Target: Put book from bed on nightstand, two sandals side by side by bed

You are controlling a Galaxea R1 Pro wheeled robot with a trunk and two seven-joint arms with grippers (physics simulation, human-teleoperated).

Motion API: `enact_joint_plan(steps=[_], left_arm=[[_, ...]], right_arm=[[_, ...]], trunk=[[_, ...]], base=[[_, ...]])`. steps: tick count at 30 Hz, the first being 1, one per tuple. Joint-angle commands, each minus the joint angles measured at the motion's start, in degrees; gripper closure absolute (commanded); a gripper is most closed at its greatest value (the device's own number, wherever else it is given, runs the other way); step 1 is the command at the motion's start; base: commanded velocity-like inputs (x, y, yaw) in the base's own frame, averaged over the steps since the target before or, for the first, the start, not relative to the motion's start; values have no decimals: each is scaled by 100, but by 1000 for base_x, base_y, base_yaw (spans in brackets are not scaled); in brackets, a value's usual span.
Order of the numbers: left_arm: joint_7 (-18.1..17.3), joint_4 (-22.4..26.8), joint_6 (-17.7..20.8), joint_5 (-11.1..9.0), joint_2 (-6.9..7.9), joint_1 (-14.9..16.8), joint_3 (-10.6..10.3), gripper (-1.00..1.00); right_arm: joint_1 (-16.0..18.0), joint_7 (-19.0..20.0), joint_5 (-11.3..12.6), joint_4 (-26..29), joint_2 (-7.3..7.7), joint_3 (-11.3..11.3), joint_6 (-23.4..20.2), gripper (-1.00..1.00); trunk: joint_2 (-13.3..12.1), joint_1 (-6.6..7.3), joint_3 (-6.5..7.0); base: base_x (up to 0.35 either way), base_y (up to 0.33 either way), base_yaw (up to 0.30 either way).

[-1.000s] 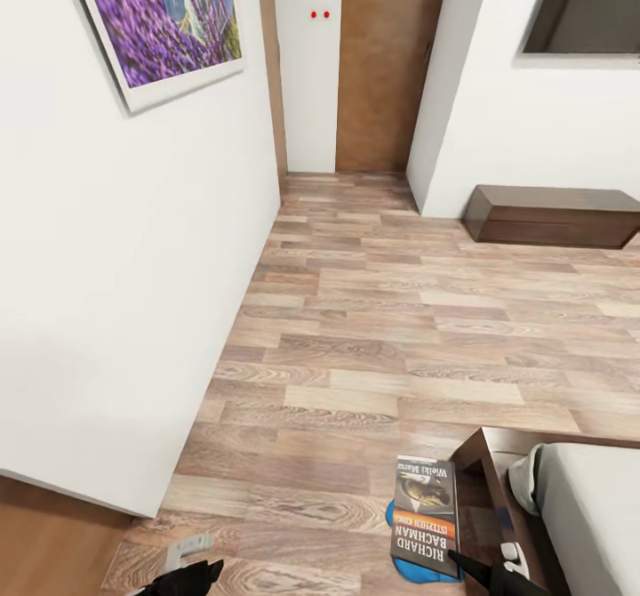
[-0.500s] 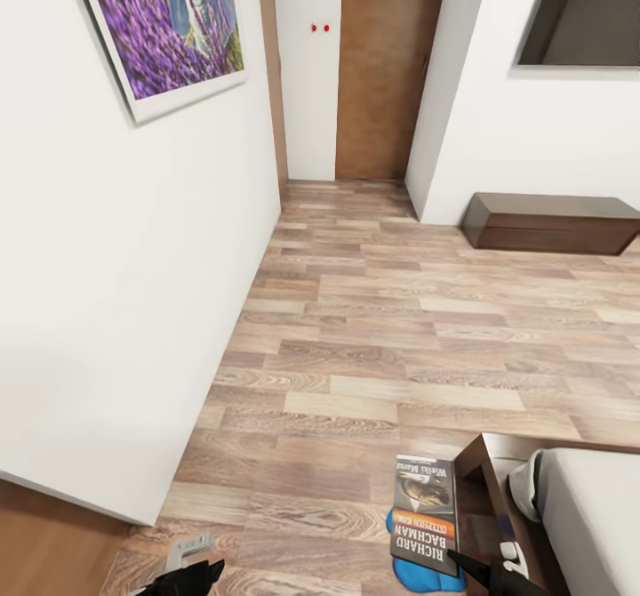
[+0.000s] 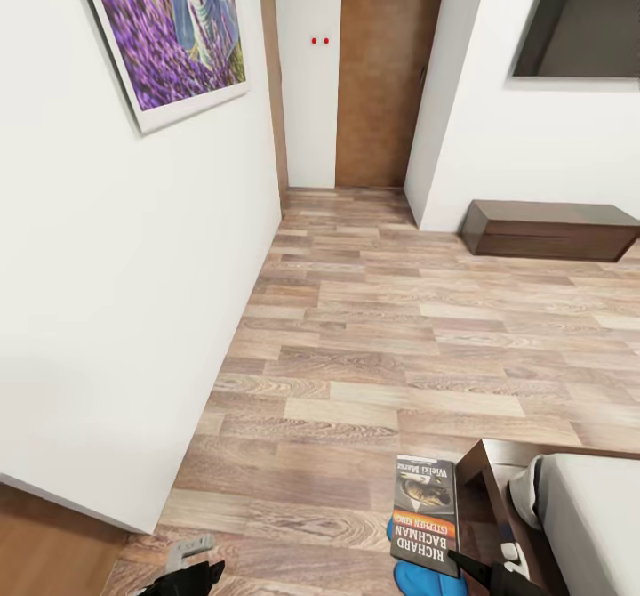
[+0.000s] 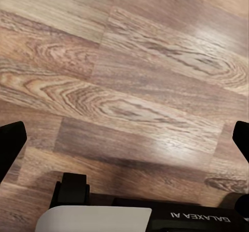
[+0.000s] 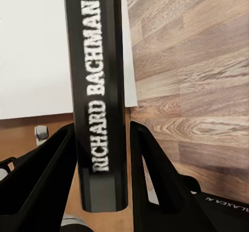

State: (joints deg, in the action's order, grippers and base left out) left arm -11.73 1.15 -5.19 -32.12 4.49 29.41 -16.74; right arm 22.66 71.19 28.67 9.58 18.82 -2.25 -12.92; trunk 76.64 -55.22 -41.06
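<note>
Camera tilted slightly; right tool [image 5: 101, 154] stays clamped on book [image 3: 426, 514], left tool [image 4: 124, 138] apart

head view high over floor [image 3: 373, 329], wrist views close, sharing its planks

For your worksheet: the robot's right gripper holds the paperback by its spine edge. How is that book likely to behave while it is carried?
The book looks fairly thick, so probably not very light for its size. Held at one end by the right gripper, its soft cover may sag or flex. The glossy-looking spine could slip between the fingers if the grip is loose.
</note>
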Motion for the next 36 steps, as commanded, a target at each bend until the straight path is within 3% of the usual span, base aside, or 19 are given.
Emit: enact_joint_plan(steps=[1, 8, 15, 36], left_arm=[[-23, -8, -18, -55, 0, 4, -49, -100], [-23, -9, -21, -58, -1, 4, -48, -100], [-23, -9, -17, -58, -135, -21, -49, -100], [-23, -1, -26, -49, -284, -129, -49, -100]], right_arm=[[2, 16, -2, 0, 0, -22, -60, 100], [2, 7, -4, 0, -1, -21, -62, 100], [2, 2, -5, -6, -1, -16, -62, 100], [2, 2, -7, -5, -1, -19, -62, 100]], trunk=[[2, 0, 5], [2, 0, 71], [2, 0, 136], [2, 0, 331]], base=[[0, 0, 0], [0, 0, 0], [0, 0, 0], [0, 0, 37]])
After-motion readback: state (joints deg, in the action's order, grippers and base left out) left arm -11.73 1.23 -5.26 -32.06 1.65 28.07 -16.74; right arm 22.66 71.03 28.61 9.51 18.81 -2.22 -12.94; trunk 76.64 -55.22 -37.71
